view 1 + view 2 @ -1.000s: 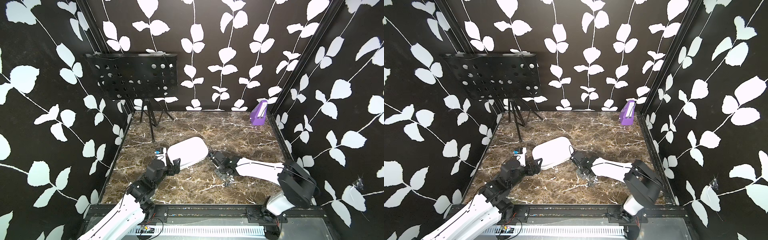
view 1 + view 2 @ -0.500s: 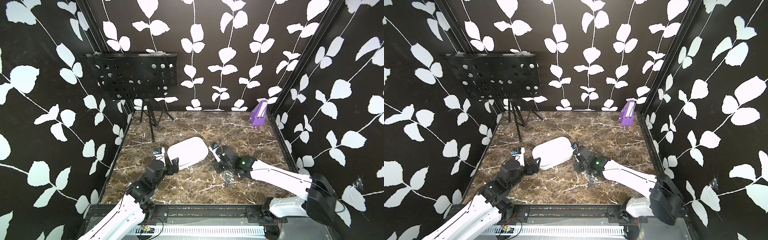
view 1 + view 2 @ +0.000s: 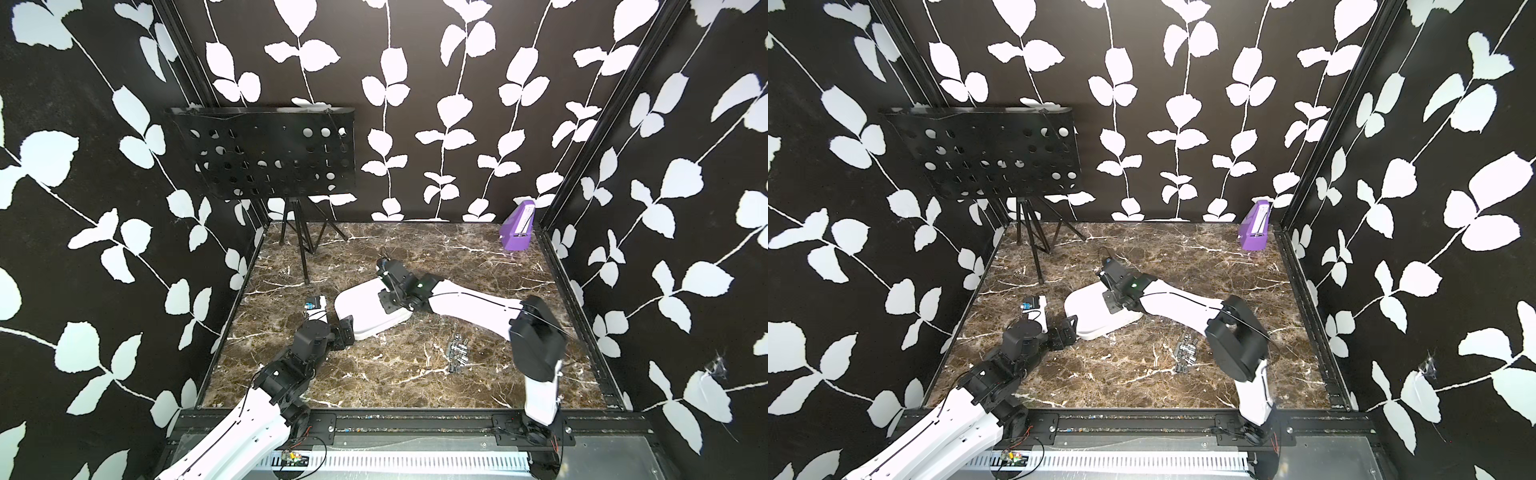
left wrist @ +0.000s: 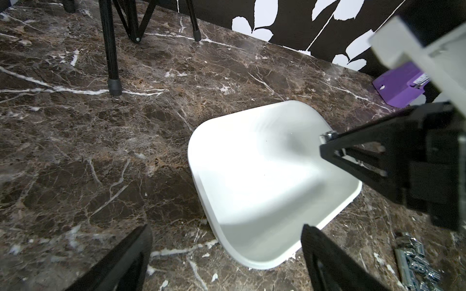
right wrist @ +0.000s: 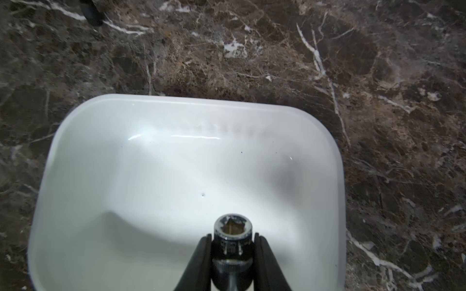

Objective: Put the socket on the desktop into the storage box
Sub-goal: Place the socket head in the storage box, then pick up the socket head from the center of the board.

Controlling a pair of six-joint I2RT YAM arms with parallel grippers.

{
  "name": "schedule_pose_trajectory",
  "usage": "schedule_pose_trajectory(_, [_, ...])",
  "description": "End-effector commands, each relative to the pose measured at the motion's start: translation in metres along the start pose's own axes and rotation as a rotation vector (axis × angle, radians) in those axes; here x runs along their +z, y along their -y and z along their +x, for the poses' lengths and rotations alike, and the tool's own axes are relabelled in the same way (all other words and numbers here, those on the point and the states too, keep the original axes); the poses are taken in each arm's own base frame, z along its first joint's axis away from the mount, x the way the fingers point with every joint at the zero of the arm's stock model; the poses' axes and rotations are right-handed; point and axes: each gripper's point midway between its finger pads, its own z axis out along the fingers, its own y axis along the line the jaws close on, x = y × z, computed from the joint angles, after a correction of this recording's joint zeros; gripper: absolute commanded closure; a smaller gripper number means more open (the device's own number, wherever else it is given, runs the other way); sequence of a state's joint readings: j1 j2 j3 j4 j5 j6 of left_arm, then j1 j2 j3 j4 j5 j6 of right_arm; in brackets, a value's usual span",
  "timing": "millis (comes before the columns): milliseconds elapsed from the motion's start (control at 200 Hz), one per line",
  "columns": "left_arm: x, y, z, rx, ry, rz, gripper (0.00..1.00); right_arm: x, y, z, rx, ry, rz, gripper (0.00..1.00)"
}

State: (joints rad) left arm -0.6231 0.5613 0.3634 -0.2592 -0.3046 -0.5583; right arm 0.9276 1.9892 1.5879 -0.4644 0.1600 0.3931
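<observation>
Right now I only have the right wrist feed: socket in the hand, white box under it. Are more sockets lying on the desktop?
Observer: Yes. A cluster of loose sockets lies on the marble desktop. It is nearer the arms' bases than the storage box and apart from it.
Operator: Left hand?
Observer: The left hand is open, straddling the box's near corner. Whether it touches the box I cannot tell.
Operator: Is my socket down inside?
Observer: In the left wrist view the socket in the right hand hangs over the box's inside, seemingly above its floor.
</observation>
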Motion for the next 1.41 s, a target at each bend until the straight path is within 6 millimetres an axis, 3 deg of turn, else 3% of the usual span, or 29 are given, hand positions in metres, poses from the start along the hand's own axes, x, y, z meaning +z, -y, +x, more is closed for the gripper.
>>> schedule_pose_trajectory(0, [0.000,0.000,0.004,-0.004,-0.005,0.008,0.07,0.005,-0.003,-0.011,-0.010,-0.022,0.028,0.82])
schedule_pose_trajectory(315, [-0.002,0.000,0.003,-0.010,0.002,0.011,0.07,0.035,0.000,-0.011,-0.013,-0.078,0.064,0.76])
schedule_pose_trajectory(500, [-0.002,0.000,0.003,-0.009,0.000,0.014,0.07,0.035,0.002,-0.012,0.004,-0.082,0.055,0.63])
schedule_pose_trajectory(640, [-0.003,0.005,0.003,-0.008,-0.004,0.039,0.07,0.027,0.002,-0.014,0.001,-0.076,0.049,0.52])
schedule_pose_trajectory(720, [-0.003,0.011,0.002,-0.006,-0.005,0.072,0.07,0.020,0.004,-0.015,0.001,-0.069,0.049,0.52])
schedule_pose_trajectory(950, [-0.004,0.028,0.002,-0.004,-0.005,0.169,0.06,-0.031,0.012,-0.016,-0.021,0.016,0.028,0.52])
schedule_pose_trajectory(1055, [-0.004,0.034,0.003,-0.006,-0.012,0.202,0.05,-0.065,0.031,-0.003,-0.041,0.062,0.070,0.52])
schedule_pose_trajectory(1185, [-0.008,0.054,0.004,0.016,-0.021,0.316,0.03,-0.100,0.067,0.037,-0.044,0.076,0.169,0.52])
schedule_pose_trajectory(1400, [-0.011,0.063,0.004,0.026,-0.026,0.367,0.03,-0.119,0.111,0.108,0.023,0.088,0.273,0.52])
